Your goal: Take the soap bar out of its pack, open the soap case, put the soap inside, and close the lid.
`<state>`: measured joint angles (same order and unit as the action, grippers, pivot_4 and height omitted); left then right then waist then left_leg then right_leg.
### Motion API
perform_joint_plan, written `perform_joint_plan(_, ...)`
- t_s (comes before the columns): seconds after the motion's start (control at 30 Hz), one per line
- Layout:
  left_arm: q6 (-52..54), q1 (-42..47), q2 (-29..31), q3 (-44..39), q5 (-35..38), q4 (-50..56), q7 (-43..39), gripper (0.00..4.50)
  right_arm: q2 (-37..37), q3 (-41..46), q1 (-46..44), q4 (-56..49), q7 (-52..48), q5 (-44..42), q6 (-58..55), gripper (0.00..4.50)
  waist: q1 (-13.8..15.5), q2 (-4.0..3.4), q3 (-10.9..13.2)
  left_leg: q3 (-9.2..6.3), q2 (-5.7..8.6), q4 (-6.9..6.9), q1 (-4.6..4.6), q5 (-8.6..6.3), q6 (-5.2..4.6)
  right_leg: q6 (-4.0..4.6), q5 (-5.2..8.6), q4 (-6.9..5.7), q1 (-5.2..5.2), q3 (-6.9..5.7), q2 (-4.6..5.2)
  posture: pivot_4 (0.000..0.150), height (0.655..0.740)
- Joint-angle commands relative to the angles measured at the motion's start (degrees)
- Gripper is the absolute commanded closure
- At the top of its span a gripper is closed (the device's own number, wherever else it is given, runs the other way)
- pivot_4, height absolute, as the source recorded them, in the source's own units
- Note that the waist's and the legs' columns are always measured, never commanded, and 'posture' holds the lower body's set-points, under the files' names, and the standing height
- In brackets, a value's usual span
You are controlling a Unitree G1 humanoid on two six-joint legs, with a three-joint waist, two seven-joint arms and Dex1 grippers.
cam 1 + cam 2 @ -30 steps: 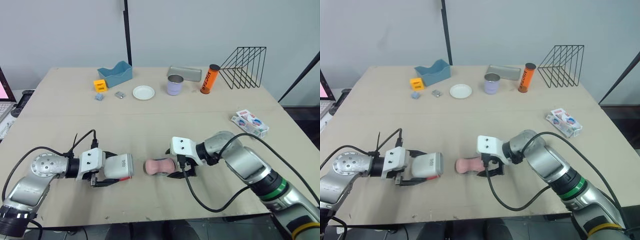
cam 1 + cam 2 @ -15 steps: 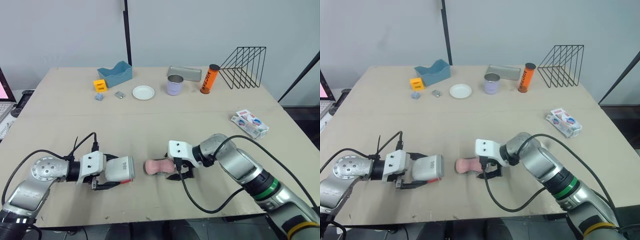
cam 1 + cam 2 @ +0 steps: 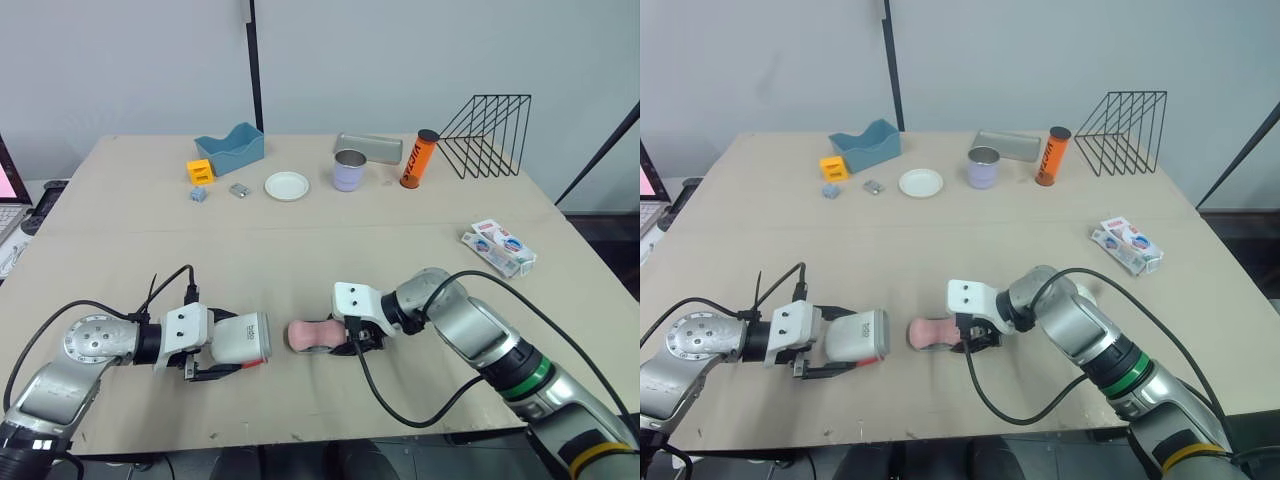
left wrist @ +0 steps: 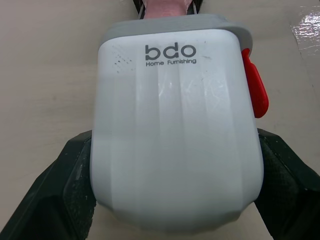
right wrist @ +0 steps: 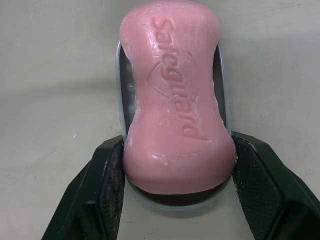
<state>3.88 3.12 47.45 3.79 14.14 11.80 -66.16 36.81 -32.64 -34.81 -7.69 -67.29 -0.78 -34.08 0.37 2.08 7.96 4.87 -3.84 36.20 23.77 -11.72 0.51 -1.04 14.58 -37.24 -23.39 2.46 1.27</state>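
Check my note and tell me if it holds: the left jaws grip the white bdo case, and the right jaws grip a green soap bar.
One thing is off: the soap bar is pink, not green, as the right wrist view shows. The rest holds: the left jaws grip the white bdo case, and the right jaws grip the soap bar.

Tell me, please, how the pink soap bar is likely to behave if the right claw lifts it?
The pink soap bar looks solid, so it should stay stiff. Its smooth, rounded sides could slip from the fingers of the right claw; the narrow waist may help. It lies flat on a grey tray, so rolling seems unlikely.
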Motion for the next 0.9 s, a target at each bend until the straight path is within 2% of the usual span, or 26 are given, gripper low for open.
perform_joint_plan(0.03,-0.2,0.1,0.3,-1.4,0.7,1.5,0.4,0.99,0.3,-0.1,0.0,-0.4,0.0,1.0,-0.4,1.91,0.0,0.0,0.0,0.0,0.0,0.0,0.0,0.0,0.0,0.0,0.0,0.0,0.0,0.0,0.0,0.15,0.7393)
perform_joint_plan(0.2,-0.4,0.4,0.3,-1.5,0.9,1.0,0.2,0.99,0.9,1.7,0.3,-2.2,-0.4,-0.6,-1.2,1.91,0.0,0.01,0.0,0.0,0.0,0.0,0.0,0.0,0.0,0.01,0.0,0.0,0.01,0.0,0.01,0.15,0.7393)
perform_joint_plan(0.43,-1.7,1.8,0.2,-1.1,1.1,-1.5,-1.2,0.99,6.2,6.3,1.0,-6.7,-1.9,-2.9,-2.6,1.91,0.0,0.0,0.0,0.03,0.02,0.0,0.03,0.0,0.0,0.0,0.0,0.0,0.01,0.03,0.09,0.15,0.7393)
perform_joint_plan(0.9,-4.3,13.7,-6.8,9.4,-6.0,-11.6,-2.2,0.99,10.4,9.6,1.9,-11.8,-1.1,-4.9,-6.2,1.91,0.1,0.01,0.0,0.02,0.05,0.0,0.08,0.0,0.0,-0.03,-0.01,0.0,0.05,0.03,0.01,0.15,0.7393)
